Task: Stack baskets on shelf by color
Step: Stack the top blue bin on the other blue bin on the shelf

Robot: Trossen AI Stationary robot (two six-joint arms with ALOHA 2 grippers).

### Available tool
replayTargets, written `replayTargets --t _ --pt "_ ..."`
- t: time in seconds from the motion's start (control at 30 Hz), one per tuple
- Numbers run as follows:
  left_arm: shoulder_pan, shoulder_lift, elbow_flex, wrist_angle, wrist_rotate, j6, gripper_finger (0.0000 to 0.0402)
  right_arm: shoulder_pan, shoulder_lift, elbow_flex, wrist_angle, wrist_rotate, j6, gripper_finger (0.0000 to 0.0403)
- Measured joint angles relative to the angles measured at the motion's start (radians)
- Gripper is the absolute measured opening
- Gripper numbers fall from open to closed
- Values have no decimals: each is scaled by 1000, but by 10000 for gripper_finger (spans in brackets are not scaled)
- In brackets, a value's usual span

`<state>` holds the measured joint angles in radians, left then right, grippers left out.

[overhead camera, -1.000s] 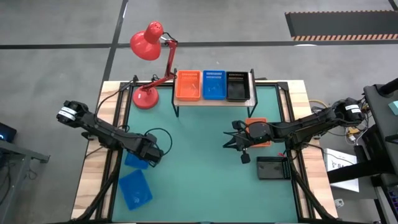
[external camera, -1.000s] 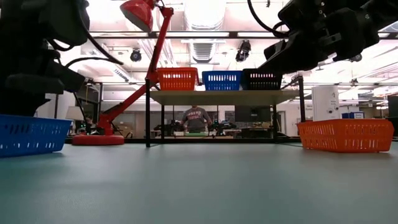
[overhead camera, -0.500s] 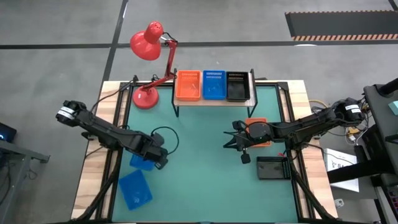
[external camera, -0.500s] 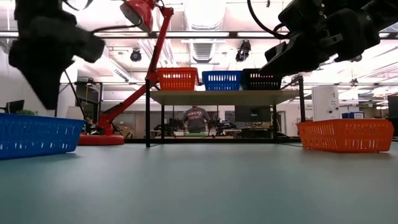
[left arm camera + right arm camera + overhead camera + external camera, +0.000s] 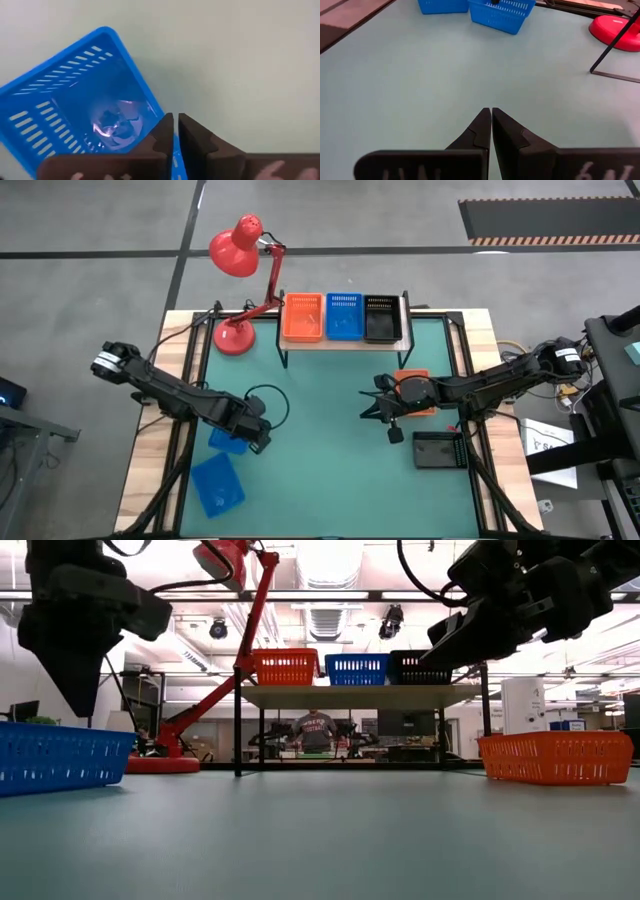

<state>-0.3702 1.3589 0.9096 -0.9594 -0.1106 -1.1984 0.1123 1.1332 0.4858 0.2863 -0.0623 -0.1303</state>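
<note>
In the high view the left hand [image 5: 257,442] covers one corner of a blue basket [image 5: 226,441], and the right arm hides much of the orange basket [image 5: 411,378] on the table [image 5: 320,470]. The low view cuts off that blue basket [image 5: 55,756] at the picture's edge. The person [image 5: 314,728] behind the shelf [image 5: 360,696] is too small to tell more. Whether the shelf's baskets are single or stacked cannot be told

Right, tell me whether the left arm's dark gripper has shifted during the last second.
Yes. In the high view the left gripper has moved a little to the right, still over the edge of a blue mesh basket.
</note>
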Motion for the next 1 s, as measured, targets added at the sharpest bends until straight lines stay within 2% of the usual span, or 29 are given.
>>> replayTargets --t 0.1,0.23,0.37,0.53,0.73,1.0 --pt "0 1 -12 22 20 1 38 0 0 -1 1 0 0 9" --pt "0 -1 -24 39 25 -1 96 0 0 -5 0 -1 -1 9" --pt "0 12 -52 81 -19 -45 152 0 0 -6 0 -1 -1 9" --pt "2 53 -66 91 -67 -119 181 0 0 -7 1 -1 -3 9" --pt "0 105 -61 110 -67 -108 153 0 0 -8 1 -1 -1 9" --pt "-3 126 -61 112 -56 -97 40 0 0 -8 1 -1 -1 9"
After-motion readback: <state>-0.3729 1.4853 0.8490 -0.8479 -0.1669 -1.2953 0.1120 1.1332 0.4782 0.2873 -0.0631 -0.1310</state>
